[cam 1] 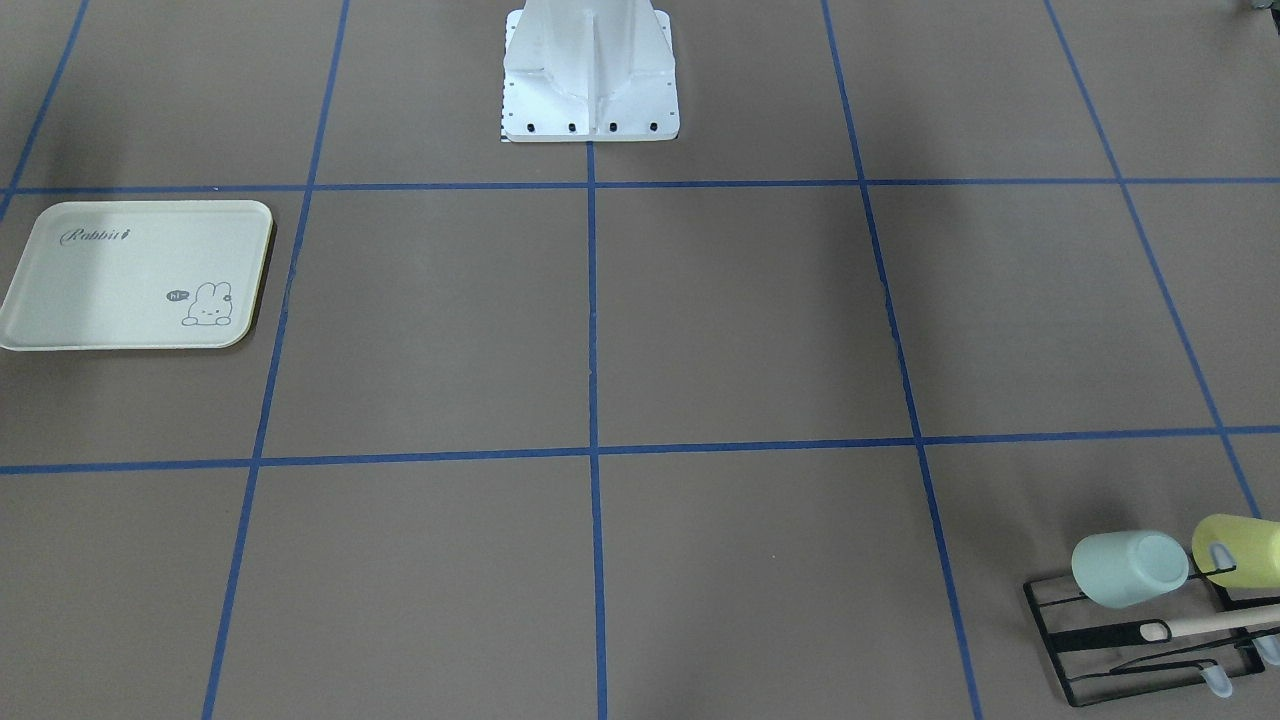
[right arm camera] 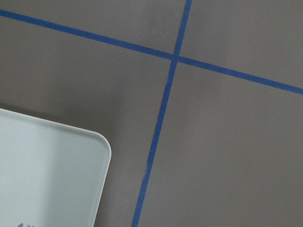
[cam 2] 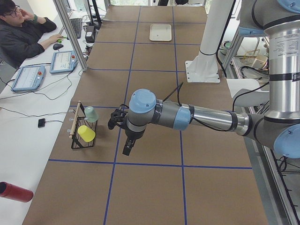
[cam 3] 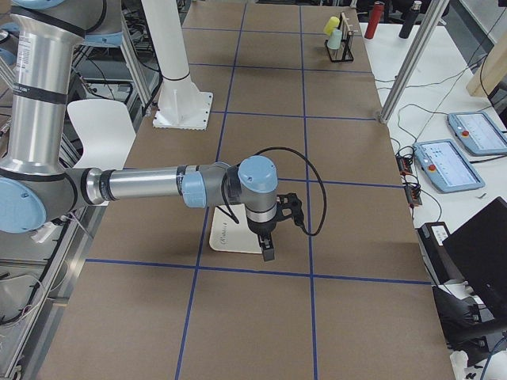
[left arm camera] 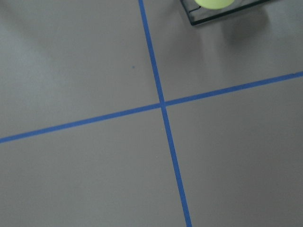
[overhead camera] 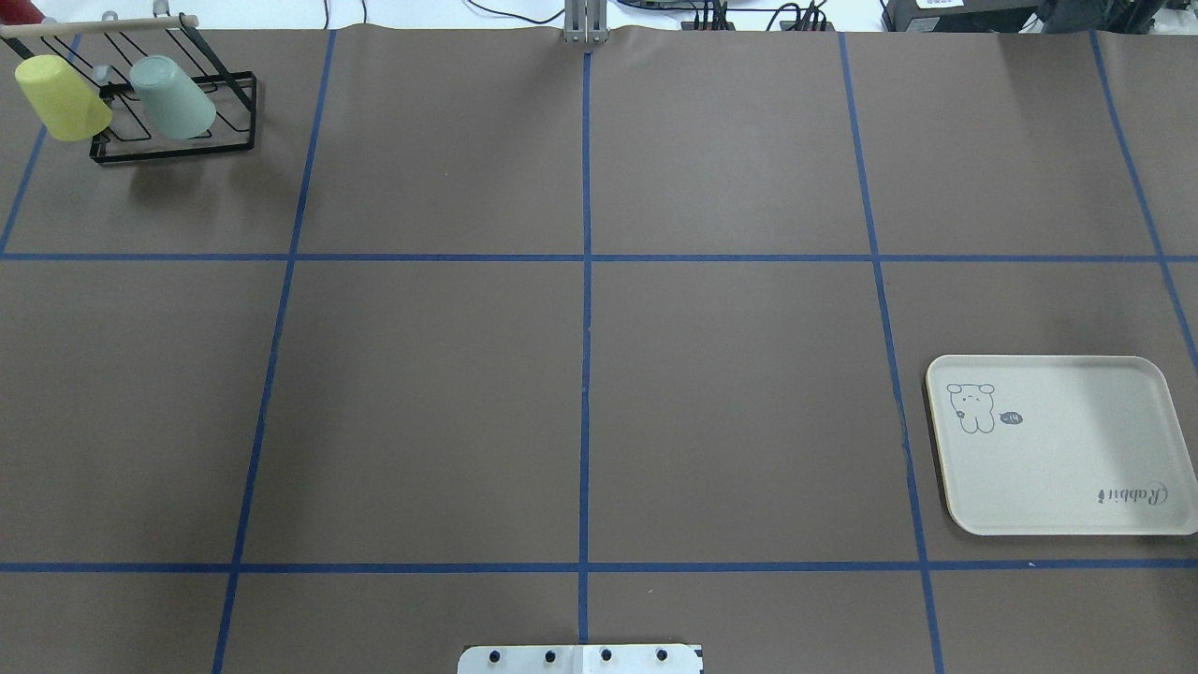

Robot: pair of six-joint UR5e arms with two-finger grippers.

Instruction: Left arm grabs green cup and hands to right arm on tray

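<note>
The pale mint-green cup (overhead camera: 173,96) hangs mouth-down on the black wire rack (overhead camera: 174,153) at the table's far left corner, beside a yellow cup (overhead camera: 61,98); it also shows in the front view (cam 1: 1125,570). The cream "Rabbit" tray (overhead camera: 1076,468) lies flat with nothing on it at the near right. My left gripper (cam 2: 127,150) shows only in the exterior left view, hanging over the table a little way from the rack; I cannot tell whether it is open or shut. My right gripper (cam 3: 268,252) shows only in the exterior right view, above the tray's edge (cam 3: 230,236); I cannot tell its state.
A wooden bar (cam 1: 1215,622) tops the rack. The robot's white base plate (overhead camera: 580,659) sits at the near middle. Blue tape lines grid the brown table. An operator (cam 2: 21,33) sits at a side desk with tablets.
</note>
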